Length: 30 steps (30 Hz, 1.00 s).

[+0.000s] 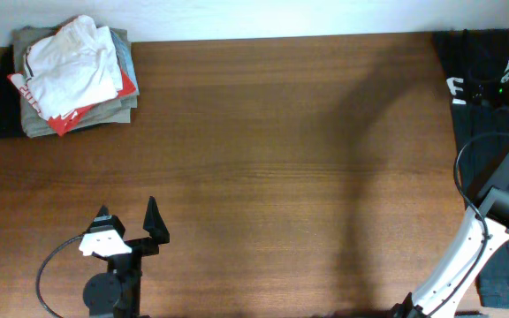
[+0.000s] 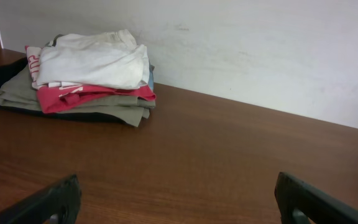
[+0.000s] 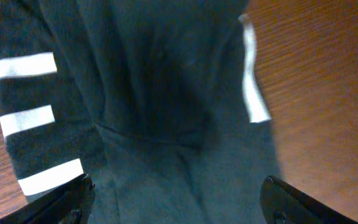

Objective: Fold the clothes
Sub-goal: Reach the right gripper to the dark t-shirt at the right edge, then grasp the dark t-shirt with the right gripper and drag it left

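Left gripper (image 1: 127,210): sat lower left of the overhead frame, fingers spread, empty.
Right gripper (image 3: 176,190): fingers spread above the cloth; you needed to pinch 1 clean edge, not a bunch.
Dark garment (image 1: 475,62): lay rumpled at right edge.
Folded stack (image 1: 73,75): upper left corner, well apart.

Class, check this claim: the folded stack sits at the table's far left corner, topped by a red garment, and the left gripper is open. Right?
No. The stack is topped by a white garment; the red one lies beneath it, as the left wrist view shows. The rest stands: stack at the table's far left corner, left gripper open.
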### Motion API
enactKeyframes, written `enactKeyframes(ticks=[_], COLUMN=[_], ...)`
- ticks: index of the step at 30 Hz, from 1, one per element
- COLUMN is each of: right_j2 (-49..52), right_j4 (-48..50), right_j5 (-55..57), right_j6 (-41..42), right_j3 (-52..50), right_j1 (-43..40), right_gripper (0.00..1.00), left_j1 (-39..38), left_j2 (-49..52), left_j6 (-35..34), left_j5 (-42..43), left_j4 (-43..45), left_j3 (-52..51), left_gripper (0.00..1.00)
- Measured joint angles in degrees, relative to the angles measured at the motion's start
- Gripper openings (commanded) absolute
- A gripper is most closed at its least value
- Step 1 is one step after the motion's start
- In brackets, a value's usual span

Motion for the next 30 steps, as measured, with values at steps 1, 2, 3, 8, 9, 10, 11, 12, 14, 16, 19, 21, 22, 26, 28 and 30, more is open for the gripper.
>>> enactKeyframes(ticks=[1, 2, 3, 8, 9, 10, 11, 12, 14, 16, 19, 21, 22, 26, 28, 30], right_j2=[1.25, 2.58, 3.61, 3.63, 3.63, 3.63, 3.63, 3.63, 3.63, 3.63, 3.63, 3.54, 3.34, -4.11, -6.27, -6.23], right_j4=[0.50, 1.05, 1.51, 1.81, 1.81, 1.81, 1.81, 1.77, 1.57, 1.16, -1.01, -3.06, -4.07, -6.71, -7.76, -9.25], right_j5=[-1.05, -1.88, -2.54, -2.95, -2.95, -2.97, -2.97, -3.10, -3.17, -3.21, -3.13, -3.21, -3.37, -16.33, -22.05, -23.45], right_j6=[-0.13, -0.17, -0.24, -0.35, -0.35, -0.33, -0.31, -0.35, -0.28, -0.09, 1.86, 3.56, 4.13, 8.94, 10.67, 11.47], right_j3=[0.00, 0.00, 0.00, 0.04, 0.04, 0.04, 0.04, 0.04, 0.04, 0.07, 1.44, 2.95, 3.67, 5.01, 6.08, 6.08], right_j1=[0.00, 0.00, 0.00, 0.00, 0.00, 0.00, 0.00, 0.00, 0.00, 0.00, 0.00, 0.28, 0.48, 8.04, 17.64, 27.61], right_gripper=[0.84, 0.83, 0.81, 0.71, 0.70, 0.58, 0.45, 0.42, 0.22, 0.05, 0.04, 0.04, 0.04, 0.04, 0.04, 0.04], left_j1=[0.00, 0.00, 0.00, 0.00, 0.00, 0.00, 0.00, 0.00, 0.00, 0.00, 0.00, 0.00, 0.00, 0.00, 0.00, 0.00], left_j2=[0.00, 0.00, 0.00, 0.00, 0.00, 0.00, 0.00, 0.00, 0.00, 0.00, 0.00, 0.00, 0.00, 0.00, 0.00, 0.00], left_j6=[0.00, 0.00, 0.00, 0.00, 0.00, 0.00, 0.00, 0.00, 0.00, 0.00, 0.00, 0.00, 0.00, 0.00, 0.00, 0.00], left_j5=[0.00, 0.00, 0.00, 0.00, 0.00, 0.00, 0.02, 0.02, 0.00, 0.00, 0.02, 0.00, 0.00, 0.02, 0.00, 0.02], left_j4=[0.00, -0.02, -0.02, -0.02, -0.02, -0.02, -0.02, -0.02, -0.02, -0.02, 0.00, -0.02, -0.02, -0.02, -0.02, 0.00], left_j3=[0.00, 0.00, 0.00, 0.00, 0.00, 0.00, 0.00, 0.00, 0.00, 0.00, 0.00, 0.00, 0.00, 0.00, 0.00, 0.00], left_gripper=[0.99, 0.99, 0.99, 0.99, 0.99, 0.99, 0.99, 0.99, 0.99, 0.99, 0.99, 0.99, 0.99, 0.99, 0.99, 0.99])
